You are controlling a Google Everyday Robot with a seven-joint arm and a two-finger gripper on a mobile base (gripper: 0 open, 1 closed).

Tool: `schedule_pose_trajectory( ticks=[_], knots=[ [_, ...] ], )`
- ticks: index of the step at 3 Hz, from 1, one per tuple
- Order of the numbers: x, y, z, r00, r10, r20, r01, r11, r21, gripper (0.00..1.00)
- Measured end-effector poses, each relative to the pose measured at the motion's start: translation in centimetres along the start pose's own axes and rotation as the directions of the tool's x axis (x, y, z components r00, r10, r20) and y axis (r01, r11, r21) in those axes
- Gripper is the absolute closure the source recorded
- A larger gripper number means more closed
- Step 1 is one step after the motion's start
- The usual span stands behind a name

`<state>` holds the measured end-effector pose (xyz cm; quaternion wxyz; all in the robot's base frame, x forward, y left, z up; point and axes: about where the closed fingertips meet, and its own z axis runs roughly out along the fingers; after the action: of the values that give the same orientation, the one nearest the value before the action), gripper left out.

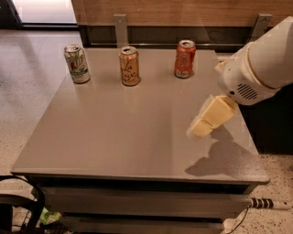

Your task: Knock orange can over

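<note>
We see a broad grey tabletop [119, 137] filling most of the view, with pale speckled floor [27, 77] to its left and a wooden wall panel [174, 11] along the far side. From the right edge the robot's bulky white arm [261, 64] reaches in over the right part of the tabletop. At its end hangs the cream-coloured hand [208, 119], tilted down and to the left, well above the surface on the right side, about midway between the near and far edges. Whether the hand is clenched or released we cannot tell; it grasps nothing that we can make out. Its dark shadow [219, 160] lies on the tabletop just nearer than the hand.

Three cans stand upright in a row along the far edge. The orange can [129, 66], pale copper with dark cursive lettering, stands in the middle of the row, well apart from the hand, to its far left. The brighter red-orange can [184, 59] stands to its right, the closest of the three to the hand. The white-and-green can [77, 63] stands at the far left corner.
</note>
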<state>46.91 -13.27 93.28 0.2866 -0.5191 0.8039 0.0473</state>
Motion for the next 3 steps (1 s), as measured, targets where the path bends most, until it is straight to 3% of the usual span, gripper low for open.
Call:
schedule_pose_trajectory(
  ticks=[1, 2, 3],
  knots=[
    [-0.5, 0.5, 3.6, 0.989, 0.089, 0.119, -0.089, 0.9960, -0.003, 0.00],
    [-2.5, -2.8, 6.3, 0.942, 0.085, 0.326, -0.114, 0.9910, 0.071, 0.00],
    [-3.8, -7.8, 5.3, 0.897, 0.045, 0.440, -0.148, 0.9677, 0.204, 0.00]
  ],
)
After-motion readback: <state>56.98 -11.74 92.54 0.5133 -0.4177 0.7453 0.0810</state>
